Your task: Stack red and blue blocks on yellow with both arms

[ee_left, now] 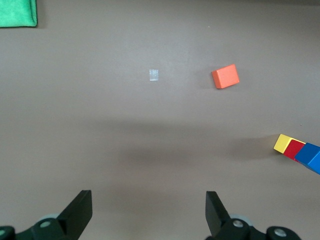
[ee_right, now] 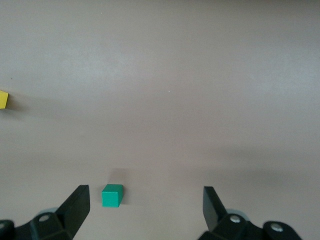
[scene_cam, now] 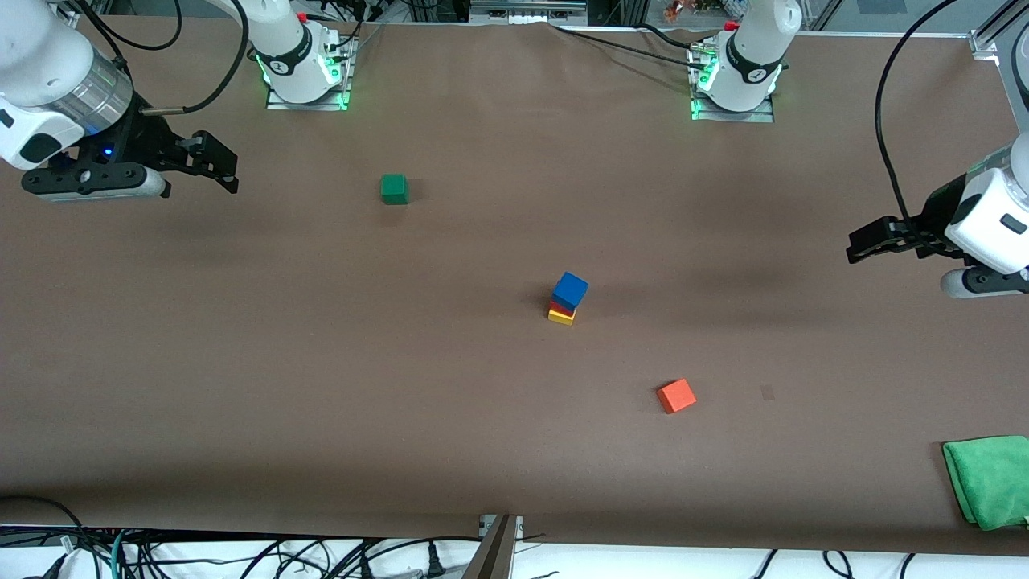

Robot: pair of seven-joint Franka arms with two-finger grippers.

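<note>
While both white jointed arms hang back at the two ends of the brown table [scene_cam: 241, 338], the stack stands finished near the middle of it. At the bottom sits the small matte yellow cube [scene_cam: 561, 317], resting on the table. On it lies the deep red cube [scene_cam: 556, 306], of which only a thin band shows from the front. On top rests the bright blue cube [scene_cam: 570, 289], turned a little against the two below and leaning slightly toward the left arm's end. In the left wrist view the three show in a row: yellow cube [ee_left: 282, 143], red cube [ee_left: 294, 148], blue cube [ee_left: 310, 157], each touching the next.

Over the table at the right arm's end hovers the right gripper [scene_cam: 229, 170], black, its two fingers [ee_right: 75, 206] spread wide apart with nothing between them. Its arm waits well away from the stack. Over the left arm's end hovers the left gripper [scene_cam: 854, 248], its fingers [ee_left: 80, 207] likewise spread wide and empty, also well apart from the stack.

Apart from the stack, a lighter orange cube [scene_cam: 676, 396] lies nearer to the front camera, toward the left arm's end. Farther from the camera, toward the right arm's end, a dark green cube [scene_cam: 394, 189] sits alone. At the table's near corner on the left arm's end lies a folded green cloth [scene_cam: 989, 479].
</note>
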